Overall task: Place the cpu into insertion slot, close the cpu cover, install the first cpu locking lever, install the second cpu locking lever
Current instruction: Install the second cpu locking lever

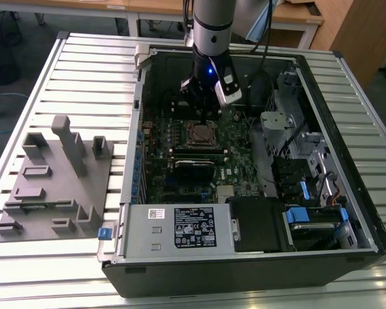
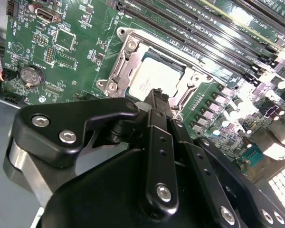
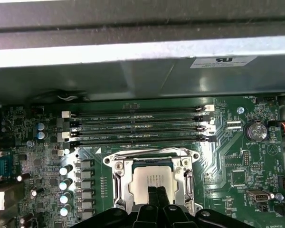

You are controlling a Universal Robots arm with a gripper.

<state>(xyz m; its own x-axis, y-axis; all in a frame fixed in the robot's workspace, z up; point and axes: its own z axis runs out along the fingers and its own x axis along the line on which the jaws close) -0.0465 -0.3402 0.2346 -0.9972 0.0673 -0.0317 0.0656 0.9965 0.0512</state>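
Observation:
The cpu (image 3: 151,176), a small square chip with a dull silver top, lies flat in the socket on the green motherboard (image 1: 235,154). The silvery cpu cover (image 3: 121,183) frames it on all sides and looks laid down around it. In the second wrist view the cpu (image 2: 152,76) and the cpu cover (image 2: 119,66) show just beyond my fingertips. My gripper (image 3: 156,194) hangs directly over the near edge of the chip, its two black fingers pressed together with nothing between them. In the exterior view the gripper (image 1: 206,118) sits just above the socket (image 1: 199,134).
Memory slots (image 3: 137,126) run beside the socket toward the case wall (image 3: 133,52). A coin battery (image 3: 255,131) sits on the board. A white-labelled power-supply box (image 1: 177,226) and drive bays (image 1: 302,161) fill the case. A grey fixture (image 1: 51,180) stands on the slatted table.

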